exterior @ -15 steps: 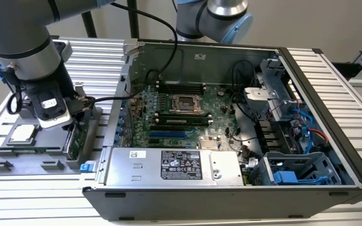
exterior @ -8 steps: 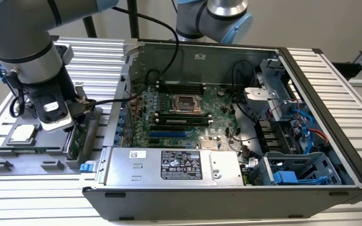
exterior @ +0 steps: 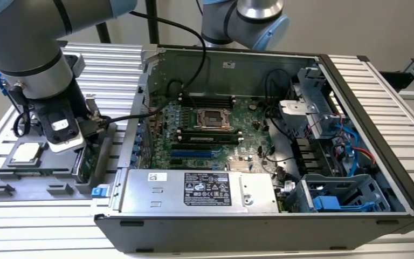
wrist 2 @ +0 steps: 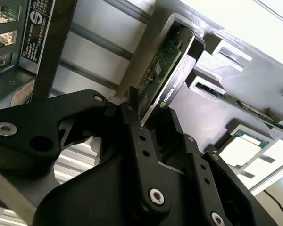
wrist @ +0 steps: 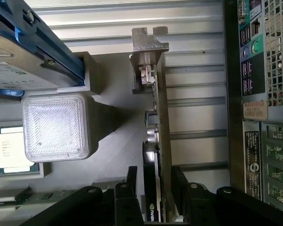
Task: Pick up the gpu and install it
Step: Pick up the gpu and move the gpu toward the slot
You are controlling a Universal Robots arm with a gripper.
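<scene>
Gpu stands edgewise in grey holder; gripper straddles it, narrowly open (gaps show); an off-centre clamp could tilt it.

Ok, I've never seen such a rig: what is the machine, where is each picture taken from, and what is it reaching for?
One grey robot arm with a claw. The exterior view looks from off the arm at a ribbed table carrying an open computer case and a grey parts tray. Both wrist views come from cameras riding on the arm. The tray holds a processor chip, a hard drive in a blue frame and the gpu, standing on edge. The claw is down at the gpu; whether it grips it I cannot tell.
</scene>
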